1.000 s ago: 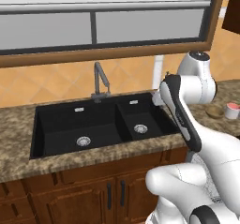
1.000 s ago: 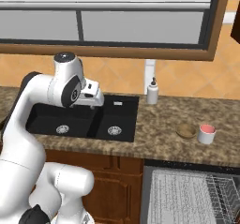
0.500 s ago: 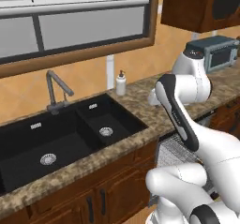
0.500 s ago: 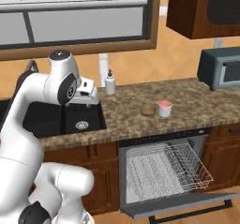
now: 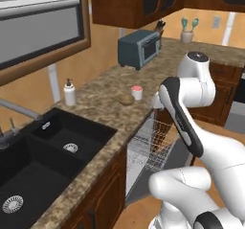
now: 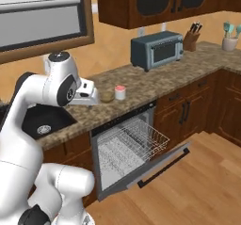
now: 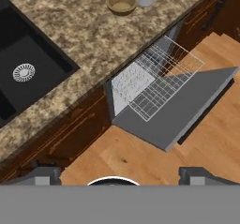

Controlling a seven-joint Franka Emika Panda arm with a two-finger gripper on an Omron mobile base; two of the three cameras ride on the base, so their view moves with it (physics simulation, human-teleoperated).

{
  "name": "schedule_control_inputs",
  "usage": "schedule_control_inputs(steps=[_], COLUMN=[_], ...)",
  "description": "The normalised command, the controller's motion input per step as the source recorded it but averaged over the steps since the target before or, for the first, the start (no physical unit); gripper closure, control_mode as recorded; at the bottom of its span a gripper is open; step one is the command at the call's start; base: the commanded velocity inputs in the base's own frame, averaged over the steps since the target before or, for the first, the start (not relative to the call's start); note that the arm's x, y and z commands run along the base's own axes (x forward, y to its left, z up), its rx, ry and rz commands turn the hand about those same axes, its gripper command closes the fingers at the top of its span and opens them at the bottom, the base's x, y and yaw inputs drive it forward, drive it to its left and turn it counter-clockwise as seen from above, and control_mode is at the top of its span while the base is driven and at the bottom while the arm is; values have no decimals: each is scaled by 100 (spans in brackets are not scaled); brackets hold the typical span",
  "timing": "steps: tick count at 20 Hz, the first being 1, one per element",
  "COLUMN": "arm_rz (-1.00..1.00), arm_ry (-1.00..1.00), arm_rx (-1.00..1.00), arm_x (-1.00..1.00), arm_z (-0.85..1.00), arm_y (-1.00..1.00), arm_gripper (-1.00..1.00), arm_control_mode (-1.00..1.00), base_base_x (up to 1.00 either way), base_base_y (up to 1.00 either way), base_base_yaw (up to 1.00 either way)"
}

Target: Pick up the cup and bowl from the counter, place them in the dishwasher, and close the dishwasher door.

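Tool [image 7: 120, 176] open above floor; sink [image 7: 23, 73], toaster oven [image 6: 156, 50] flank cup [image 6: 120, 92].

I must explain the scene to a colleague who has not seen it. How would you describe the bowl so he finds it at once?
Find the open dishwasher under the counter. On the counter just above its left corner, two small things stand side by side. The bowl is the low tan-brown one on the left; the cup beside it is taller, white, red-rimmed.
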Motion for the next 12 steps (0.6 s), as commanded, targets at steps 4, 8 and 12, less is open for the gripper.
schedule_control_inputs(steps=[4, 8, 12], arm_rz=[0, 0, 0], arm_ry=[0, 0, 0], arm_rx=[0, 0, 0], arm_x=[0, 0, 0], arm_z=[0, 0, 0], arm_y=[0, 0, 0], arm_gripper=[-100, -100, -100], arm_control_mode=[100, 100, 100], base_base_x=[8, 10, 1], base_base_y=[65, 13, 0], base_base_yaw=[-48, -19, -2])
